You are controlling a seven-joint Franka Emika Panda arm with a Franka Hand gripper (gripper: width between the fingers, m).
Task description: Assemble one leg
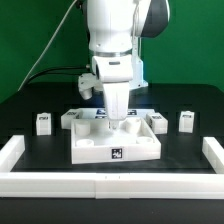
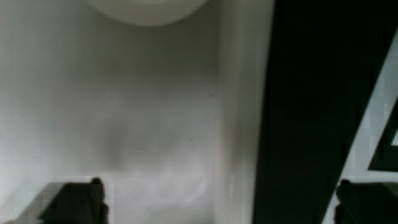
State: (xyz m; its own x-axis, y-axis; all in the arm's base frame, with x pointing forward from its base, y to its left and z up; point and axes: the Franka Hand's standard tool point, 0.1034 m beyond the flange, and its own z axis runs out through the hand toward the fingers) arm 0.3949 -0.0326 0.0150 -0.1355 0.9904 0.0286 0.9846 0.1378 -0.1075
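Observation:
The large flat white tabletop [image 1: 95,148] lies in the middle of the black table, with a tag on its front face. Small white legs with tag markers stand around it: one at the exterior view's left [image 1: 43,122], one at the right [image 1: 186,120], and two closer to the tabletop's back corners [image 1: 71,119] [image 1: 158,123]. My gripper [image 1: 118,117] points straight down just over the tabletop's back middle. In the wrist view my gripper [image 2: 221,202] is open, its dark fingertips [image 2: 73,203] wide apart over the tabletop's white face [image 2: 143,110] and edge. A round hole [image 2: 146,8] shows. Nothing is between the jaws.
Long white border bars run along the exterior view's left [image 1: 12,152], right [image 1: 212,152] and front [image 1: 110,184]. Black cables hang behind the arm at the left [image 1: 40,72]. A green wall stands behind.

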